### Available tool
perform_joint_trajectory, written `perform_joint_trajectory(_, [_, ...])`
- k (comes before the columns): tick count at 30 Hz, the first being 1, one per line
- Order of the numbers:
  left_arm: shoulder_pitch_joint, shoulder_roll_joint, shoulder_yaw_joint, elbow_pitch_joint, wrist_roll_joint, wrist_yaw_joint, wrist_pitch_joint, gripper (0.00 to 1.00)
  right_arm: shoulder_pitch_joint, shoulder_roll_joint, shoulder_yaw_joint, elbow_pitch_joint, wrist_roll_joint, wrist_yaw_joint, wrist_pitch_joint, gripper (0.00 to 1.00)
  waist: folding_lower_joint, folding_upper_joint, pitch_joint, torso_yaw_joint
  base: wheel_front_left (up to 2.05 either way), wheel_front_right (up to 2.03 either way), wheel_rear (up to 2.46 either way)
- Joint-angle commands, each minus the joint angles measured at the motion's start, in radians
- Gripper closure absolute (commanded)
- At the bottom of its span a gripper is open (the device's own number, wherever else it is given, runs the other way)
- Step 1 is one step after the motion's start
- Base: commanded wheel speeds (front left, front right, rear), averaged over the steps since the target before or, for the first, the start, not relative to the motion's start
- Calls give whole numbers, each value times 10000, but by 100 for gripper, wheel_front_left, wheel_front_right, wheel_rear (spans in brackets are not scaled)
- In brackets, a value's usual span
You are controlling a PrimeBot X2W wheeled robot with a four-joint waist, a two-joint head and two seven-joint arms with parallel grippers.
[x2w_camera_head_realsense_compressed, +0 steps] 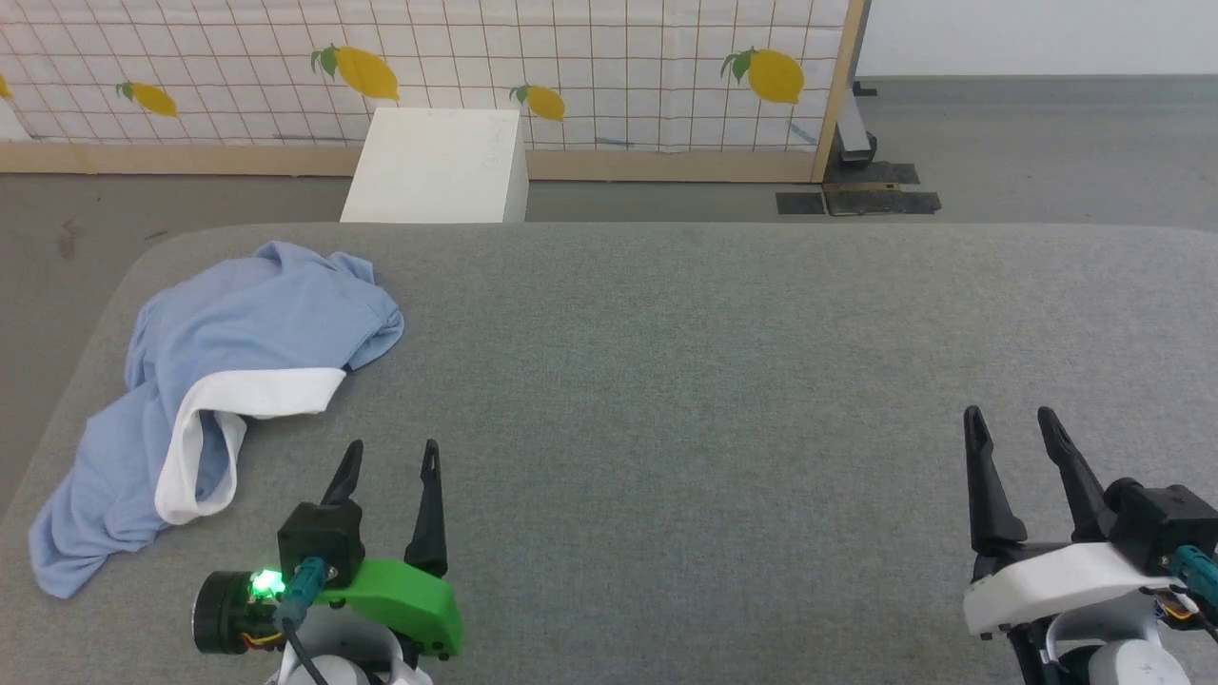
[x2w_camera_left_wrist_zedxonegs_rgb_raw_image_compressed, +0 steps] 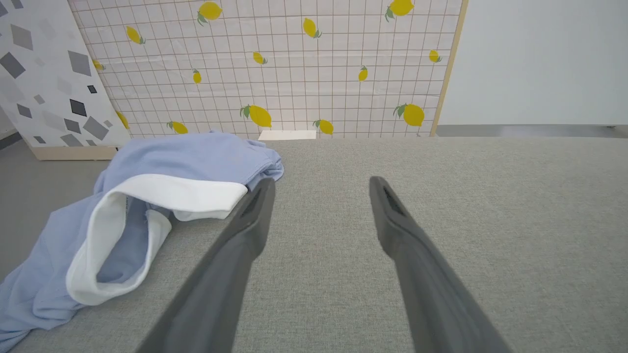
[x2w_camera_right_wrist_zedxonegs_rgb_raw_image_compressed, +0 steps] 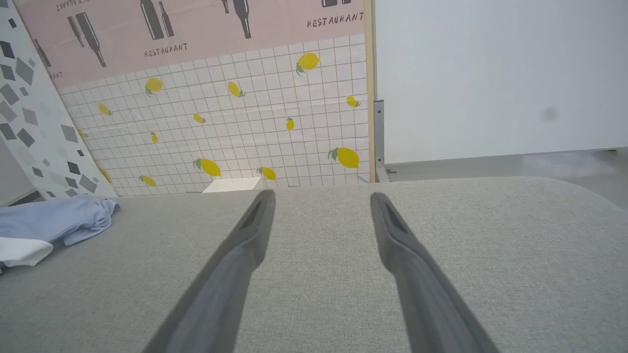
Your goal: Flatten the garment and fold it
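Garment [x2w_camera_head_realsense_compressed: 243, 319] of crumpled light-blue knit with white trim is lying on the left side of the grey fabric-covered desk [x2w_camera_head_realsense_compressed: 714, 362], its long axis running diagonally from the near-left edge. Left gripper [x2w_camera_head_realsense_compressed: 394, 447], fingers released and empty, is hovering just beside the white trim; right gripper [x2w_camera_head_realsense_compressed: 1009, 414], likewise spread, is hanging well apart.
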State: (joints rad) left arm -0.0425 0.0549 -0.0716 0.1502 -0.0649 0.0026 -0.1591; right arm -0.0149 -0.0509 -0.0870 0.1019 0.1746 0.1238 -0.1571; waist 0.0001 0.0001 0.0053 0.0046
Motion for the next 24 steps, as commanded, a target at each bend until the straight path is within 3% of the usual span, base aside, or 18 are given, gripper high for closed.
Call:
perform_joint_trajectory(1, [-229, -30, -17, 59, -128, 87, -97, 0, 125, 5, -31, 60, 110, 43, -111, 0, 0, -1, -1, 2, 0, 0, 0])
perform_joint_trajectory(14, [-307, -35, -134, 386, -258, 118, -361, 0, 141, 5, 6, 292, 239, 51, -376, 0, -1, -1, 14, 217, 0, 0, 0])
perform_joint_trajectory(24, [-403, -39, -108, 687, -361, 207, -570, 0, -50, 6, 202, 613, 242, 56, -587, 0, -1, -1, 107, 880, 0, 0, 0])
